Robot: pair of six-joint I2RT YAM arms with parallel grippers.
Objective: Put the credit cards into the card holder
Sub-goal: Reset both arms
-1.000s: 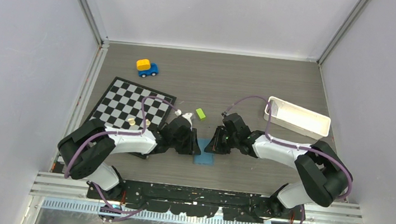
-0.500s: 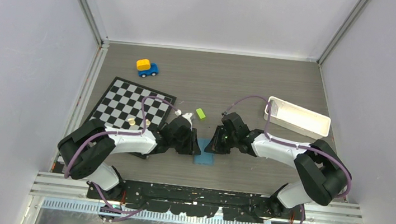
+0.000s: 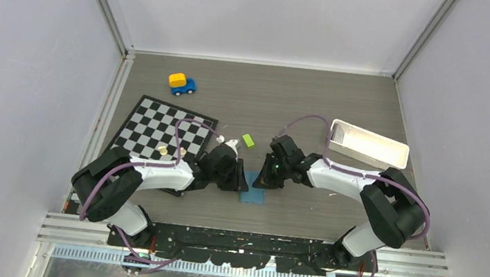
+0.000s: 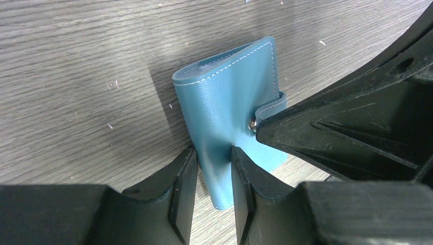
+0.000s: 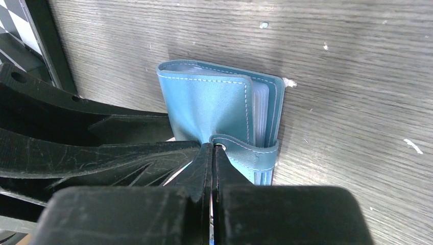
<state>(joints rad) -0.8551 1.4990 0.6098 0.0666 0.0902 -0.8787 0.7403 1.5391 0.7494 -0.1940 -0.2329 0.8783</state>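
A black-and-white checkered board (image 3: 160, 129) lies flat at the left of the grey wood-grain table (image 3: 268, 92), with a small blue-and-yellow toy car (image 3: 182, 84) beyond it, well apart. The left gripper (image 4: 213, 153) reaches in from beside the board's near corner. Its two black fingers (image 4: 185, 189) are clamped on the left edge of the teal-blue leather card holder (image 4: 230, 87), one on each side of the cover. A small lime-green block (image 3: 248, 140) sits just behind the two grippers. The card holder is folded and rests on the table near the front middle, between the grippers, with clear sleeves showing at its open side. The right gripper (image 5: 211, 153) has its jaws pressed together, tips against the blue snap strap (image 5: 245, 153); whether the strap is pinched cannot be told. A long white rectangular tray (image 3: 369, 155) lies at the far right.
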